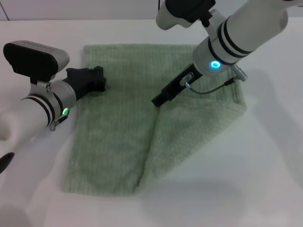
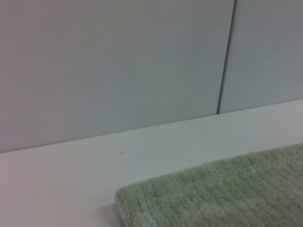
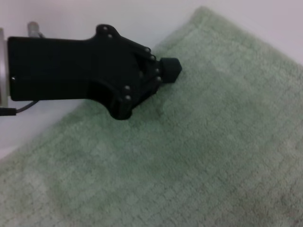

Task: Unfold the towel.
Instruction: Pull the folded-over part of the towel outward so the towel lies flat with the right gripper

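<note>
Overhead, right pincer (image 1: 157, 100) slants down clenching towel (image 1: 118, 142) fold; left pincer (image 1: 99, 79) rests clenched at its edge.

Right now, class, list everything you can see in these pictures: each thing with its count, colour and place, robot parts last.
towel: one, pale sage green, lying on the table in the middle, its right part folded over diagonally.
table: one, white, under the towel and around it.
wall panels: grey, behind the table's far edge, a dark seam between them.
left gripper: one, black, on a white arm, at the towel's left edge near its far corner, fingers pinched together on the cloth.
right gripper: one, black, on a white arm, tip down at the top of the fold line, near the towel's middle.
</note>
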Robot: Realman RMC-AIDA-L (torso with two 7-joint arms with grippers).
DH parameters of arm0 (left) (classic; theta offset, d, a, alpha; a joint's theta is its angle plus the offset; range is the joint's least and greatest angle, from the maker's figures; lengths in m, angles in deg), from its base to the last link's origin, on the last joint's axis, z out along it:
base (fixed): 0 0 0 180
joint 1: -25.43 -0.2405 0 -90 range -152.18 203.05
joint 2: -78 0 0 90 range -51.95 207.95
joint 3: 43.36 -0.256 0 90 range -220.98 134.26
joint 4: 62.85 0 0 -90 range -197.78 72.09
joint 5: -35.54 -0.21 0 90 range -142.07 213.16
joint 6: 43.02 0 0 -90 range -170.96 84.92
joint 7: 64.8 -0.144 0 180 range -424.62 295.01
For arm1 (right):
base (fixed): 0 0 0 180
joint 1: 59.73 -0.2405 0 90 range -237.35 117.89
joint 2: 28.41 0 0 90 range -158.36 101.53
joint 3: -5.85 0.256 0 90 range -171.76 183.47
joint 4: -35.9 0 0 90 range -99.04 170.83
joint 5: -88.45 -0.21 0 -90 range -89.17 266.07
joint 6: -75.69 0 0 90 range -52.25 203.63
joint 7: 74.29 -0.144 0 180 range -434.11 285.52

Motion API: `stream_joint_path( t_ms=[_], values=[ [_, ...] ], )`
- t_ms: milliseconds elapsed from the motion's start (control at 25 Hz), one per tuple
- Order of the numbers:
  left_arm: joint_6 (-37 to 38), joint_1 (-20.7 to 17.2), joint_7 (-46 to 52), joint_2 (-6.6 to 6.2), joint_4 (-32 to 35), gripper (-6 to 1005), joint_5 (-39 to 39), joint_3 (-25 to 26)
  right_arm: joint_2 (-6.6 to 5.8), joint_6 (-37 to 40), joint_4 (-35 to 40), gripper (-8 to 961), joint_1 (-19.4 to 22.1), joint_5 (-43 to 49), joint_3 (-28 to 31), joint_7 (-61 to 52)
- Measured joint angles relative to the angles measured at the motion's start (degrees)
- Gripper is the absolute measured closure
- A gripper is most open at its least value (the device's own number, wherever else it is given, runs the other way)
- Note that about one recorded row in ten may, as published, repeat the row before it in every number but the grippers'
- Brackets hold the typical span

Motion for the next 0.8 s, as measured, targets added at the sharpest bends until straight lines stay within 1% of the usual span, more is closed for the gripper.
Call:
stream_joint_path(
  t_ms=[400, 800],
  values=[
    [0.11, -0.03, -0.07, 0.00, 0.11, 1001, 0.00, 0.00, 0.12, 1.48, -0.77, 255, 0.67, -0.60, -0.25, -1.85],
    [0.27, 0.00, -0.10, 0.00, 0.16, 1001, 0.00, 0.00, 0.15, 2.48, -2.46, 256, 0.28, -1.36, -0.59, -1.92]
  ],
)
